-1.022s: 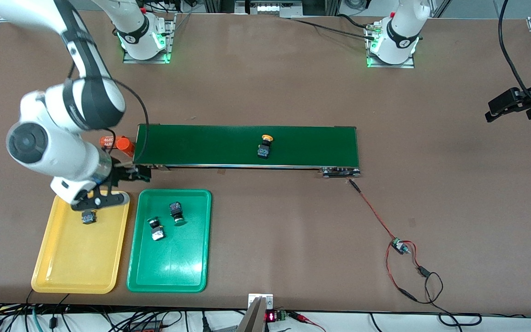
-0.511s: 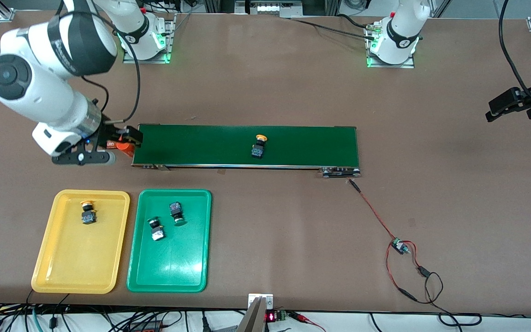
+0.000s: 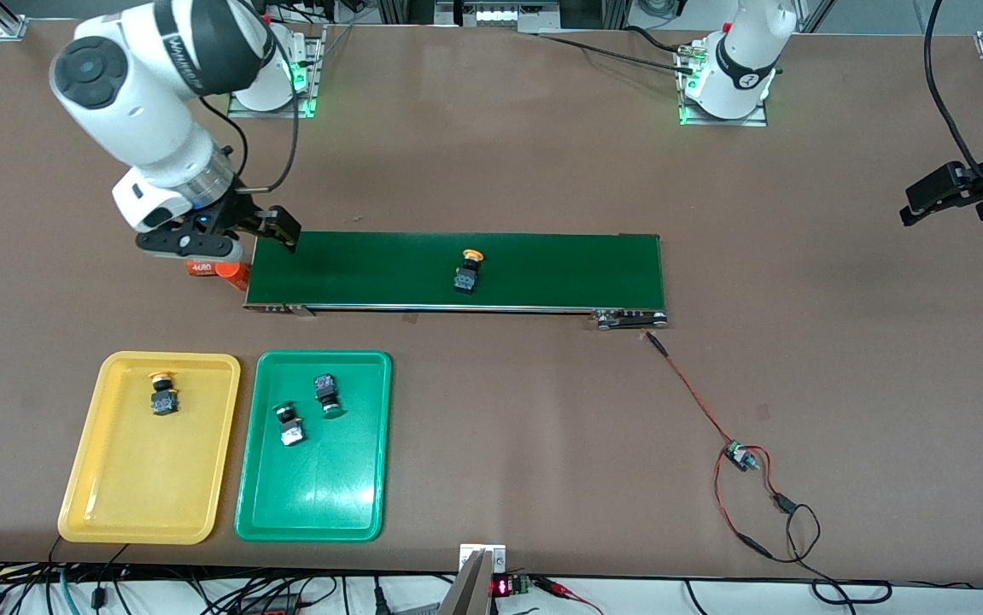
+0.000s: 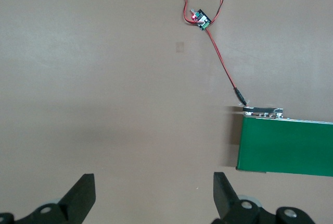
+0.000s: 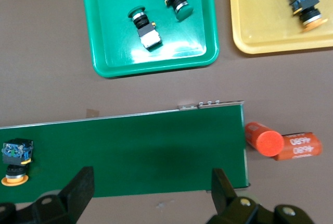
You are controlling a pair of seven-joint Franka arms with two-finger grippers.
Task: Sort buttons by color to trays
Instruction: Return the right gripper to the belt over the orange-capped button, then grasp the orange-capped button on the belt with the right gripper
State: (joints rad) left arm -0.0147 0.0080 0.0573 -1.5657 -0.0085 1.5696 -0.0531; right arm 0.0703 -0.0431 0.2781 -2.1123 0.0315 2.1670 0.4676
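With three buttons already sorted into the yellow tray (image 3: 149, 504) and green tray (image 3: 312, 504), the empty, open-jawed right gripper (image 3: 226, 239) hovers over the conveyor belt's (image 3: 559, 269) end, apparently awaiting the last yellow button (image 3: 467, 272) mid-belt, while the open left gripper (image 3: 948, 196) waits well clear of the belt.

Left gripper (image 4: 151, 203) agape over bare table (image 4: 104, 78) (conveyor belt (image 4: 286, 146) end near).

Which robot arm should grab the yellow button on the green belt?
Probably the right: its open right gripper hangs over the conveyor belt's end beside the trays. The open left gripper waits off the belt's other end, farther from the yellow button.
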